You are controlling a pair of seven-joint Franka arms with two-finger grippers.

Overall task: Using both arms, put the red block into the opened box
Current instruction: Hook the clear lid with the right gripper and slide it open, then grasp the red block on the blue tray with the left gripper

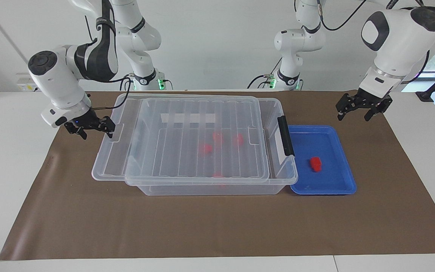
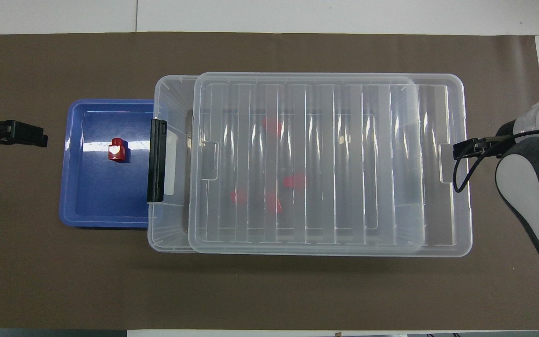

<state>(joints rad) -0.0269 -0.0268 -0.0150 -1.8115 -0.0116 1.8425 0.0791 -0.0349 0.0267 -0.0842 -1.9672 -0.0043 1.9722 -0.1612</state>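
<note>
The red block (image 1: 315, 164) sits alone in the shallow blue tray (image 1: 338, 187) at centre right of the facing view, just beside the latch end of the box (image 1: 210, 187). Above it, at upper right of that frame, the left gripper (image 1: 361, 108) hangs with its jaws spread and empty, the block lying below it and a little toward the frame's centre; this is plainly the nearer arm for the pick. At centre left the right gripper (image 1: 91, 127) is at the overhanging edge of the lid (image 1: 108, 170); its fingers are open and do not pinch that edge. The lid lies shifted toward the right arm's end of the table, baring only a narrow strip of the box at the latch end (the likely drop point). Several other red blocks (image 1: 217, 136) show blurred through the plastic.
</note>
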